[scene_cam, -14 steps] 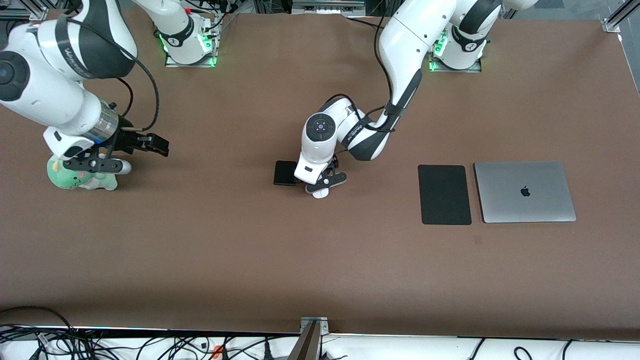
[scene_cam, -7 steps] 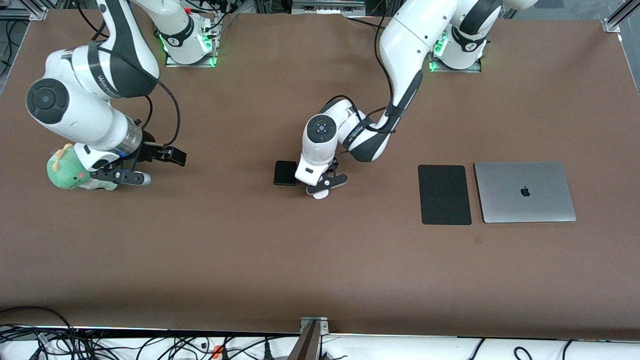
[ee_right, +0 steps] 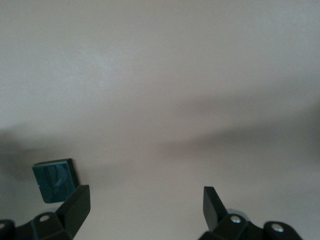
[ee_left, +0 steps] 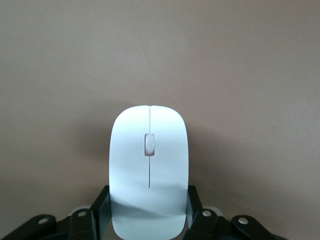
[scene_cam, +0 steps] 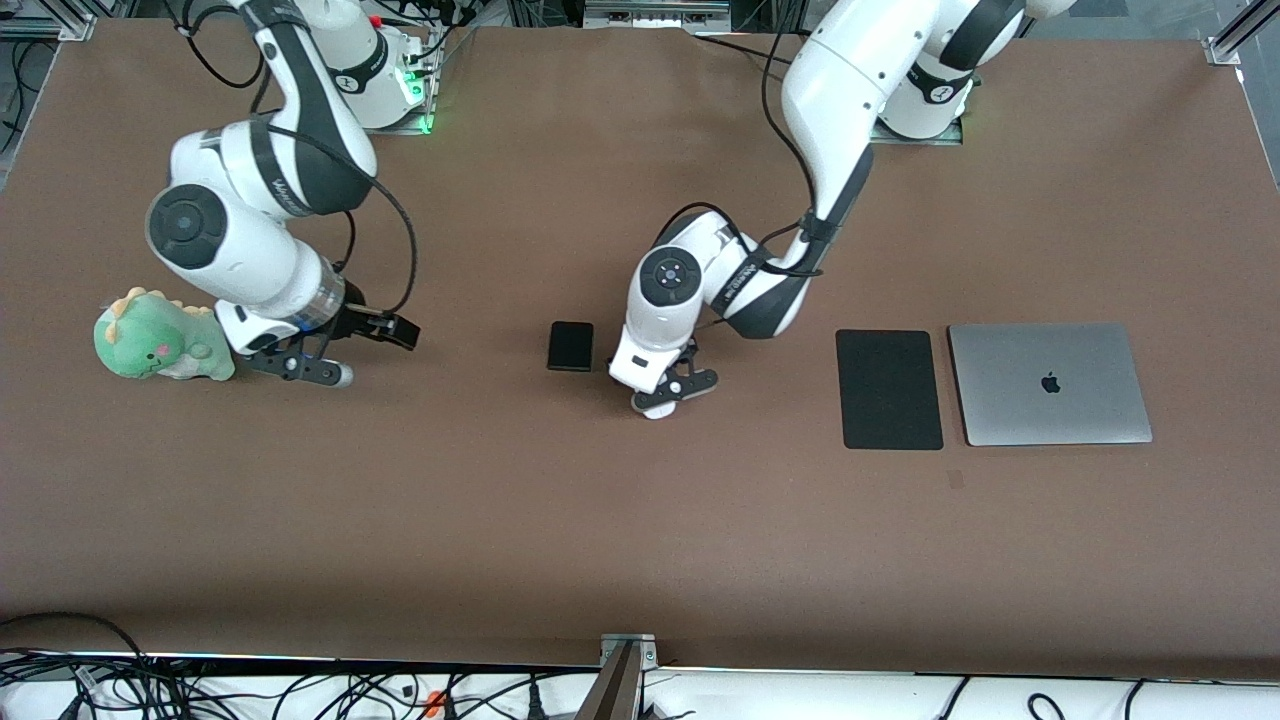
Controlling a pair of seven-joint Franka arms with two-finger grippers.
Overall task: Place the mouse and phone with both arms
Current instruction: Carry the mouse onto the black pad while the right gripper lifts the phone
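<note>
Near the middle of the table point(scene_cam: 640, 540), the left gripper point(scene_cam: 672, 392) pinches the mouse point(ee_left: 148, 170) in its jaws, the phone point(scene_cam: 570, 346) lies just beside, and toward the right arm's edge the right gripper point(scene_cam: 345, 352) hangs, jaws spread.

The left gripper point(scene_cam: 672, 393), clamped on the mouse point(ee_left: 148, 170), now sits toward four o'clock, clear of the phone point(scene_cam: 570, 346), while the right gripper point(scene_cam: 335, 352) swings from the green plush point(scene_cam: 158, 339) toward three o'clock.
</note>
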